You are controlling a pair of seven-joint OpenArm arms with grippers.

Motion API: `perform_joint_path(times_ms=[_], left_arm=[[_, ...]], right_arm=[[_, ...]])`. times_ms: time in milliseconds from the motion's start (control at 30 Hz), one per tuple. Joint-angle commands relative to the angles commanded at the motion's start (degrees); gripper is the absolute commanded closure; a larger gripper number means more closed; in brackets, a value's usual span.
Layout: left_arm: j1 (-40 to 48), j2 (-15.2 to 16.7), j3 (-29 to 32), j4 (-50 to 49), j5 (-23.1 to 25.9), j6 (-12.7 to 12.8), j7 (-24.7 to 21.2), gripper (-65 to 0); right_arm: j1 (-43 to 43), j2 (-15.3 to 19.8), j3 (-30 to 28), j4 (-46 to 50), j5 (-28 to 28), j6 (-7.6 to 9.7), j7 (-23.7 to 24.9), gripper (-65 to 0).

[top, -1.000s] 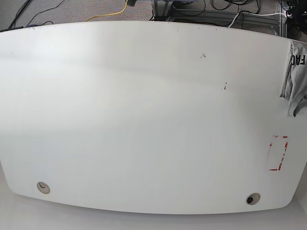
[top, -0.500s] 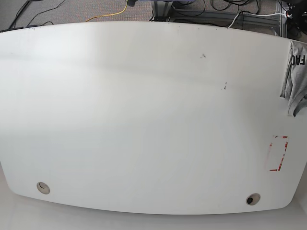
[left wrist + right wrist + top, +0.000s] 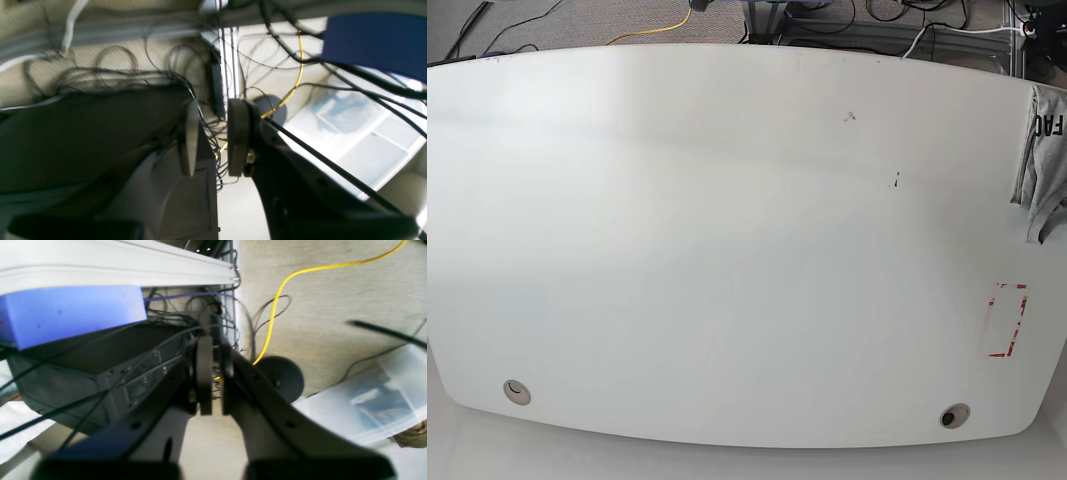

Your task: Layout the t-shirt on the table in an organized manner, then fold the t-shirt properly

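Cable-strewn carpet floor [image 3: 333,300]

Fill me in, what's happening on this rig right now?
Nothing is being handled yet. The grey t-shirt lies bunched at the far right edge of the white table in the base view, partly out of frame, and neither arm shows there. Both wrist cameras look at floor cables and gear beside the table. The left gripper is open and empty; the right gripper is nearly closed on nothing. Layout and folding have not started.
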Motion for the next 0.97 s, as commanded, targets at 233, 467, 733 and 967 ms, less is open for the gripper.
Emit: perform_joint_path(times_ms=[233, 467, 733, 967], left_arm=[[-9.7, -1.4, 0.0, -13.9, 0.0, 0.7, -0.2, -13.5], [-15.2, -1.8, 0.1, -20.2, 0.0, 8.3, 0.0, -13.6], [-21.0, -1.5, 0.2, -27.1, 0.0, 8.5, 0.1, -13.8], [-21.6, -1.3, 4.7, -27.8, 0.0, 11.2, 0.1, -13.8]], right_arm=[[5.8, 0.4, 0.0, -6.1, 0.0, 0.00, 0.0, -3.2], [10.3, 0.4, -0.1, -11.3, -0.1, -2.95, 0.0, -3.5], [14.4, 0.9, -0.2, -17.3, -0.1, -5.32, 0.0, -3.5], [15.7, 0.9, -0.2, -18.9, -0.2, -6.29, 0.0, -3.5]])
